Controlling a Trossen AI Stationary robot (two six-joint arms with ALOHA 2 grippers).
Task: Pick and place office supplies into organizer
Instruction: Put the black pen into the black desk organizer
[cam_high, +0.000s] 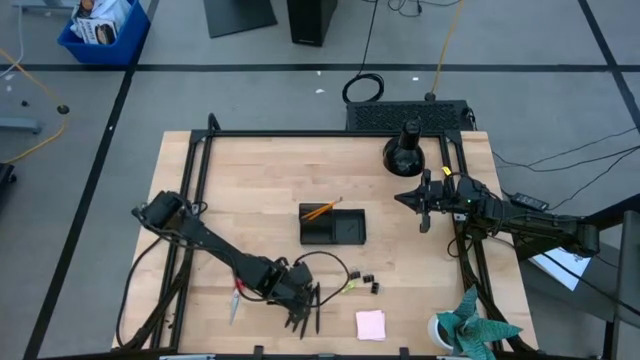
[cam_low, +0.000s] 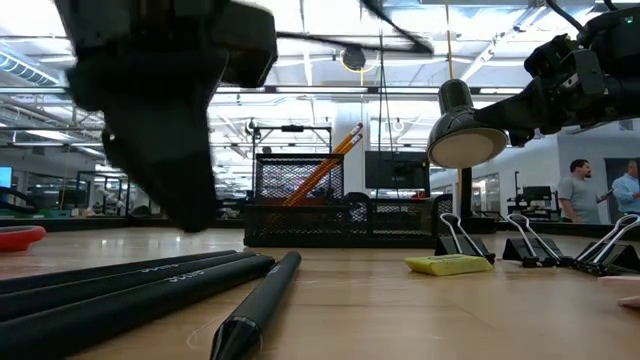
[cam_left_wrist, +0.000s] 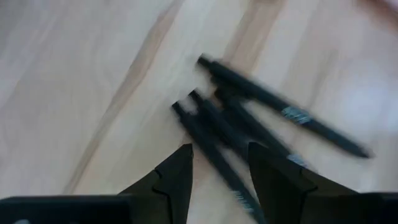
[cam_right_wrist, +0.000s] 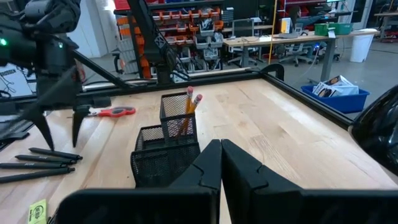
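1. The black pens (cam_high: 303, 314) are slim, matte barrels lying loosely fanned on the wooden table (cam_high: 250, 180) near its front edge, left of centre.
2. The left gripper (cam_left_wrist: 219, 167) hovers just above them with its fingers spread and nothing between them; one pen runs under the gap.
3. The red-handled scissors (cam_high: 235, 297) lie just left of that gripper.
4. The organizer (cam_high: 333, 226) is a black mesh tray at the table's centre; two orange pencils (cam_high: 321, 210) stand tilted in its taller left compartment.
5. Between the pens and the pink sticky-note pad (cam_high: 371, 324) lie a small yellow item (cam_low: 449, 264) and several black binder clips (cam_high: 368, 281).
6. The right gripper (cam_right_wrist: 221, 163) waits with its fingers pressed together and empty, above the far right of the table, near a round black domed object (cam_high: 404, 152).
7. A teal paper plant (cam_high: 470, 325) sits at the near right corner.
8. Beyond the light wood surface lies a grey floor; the room holds shelving, desks and two people (cam_low: 600, 190) standing far off.
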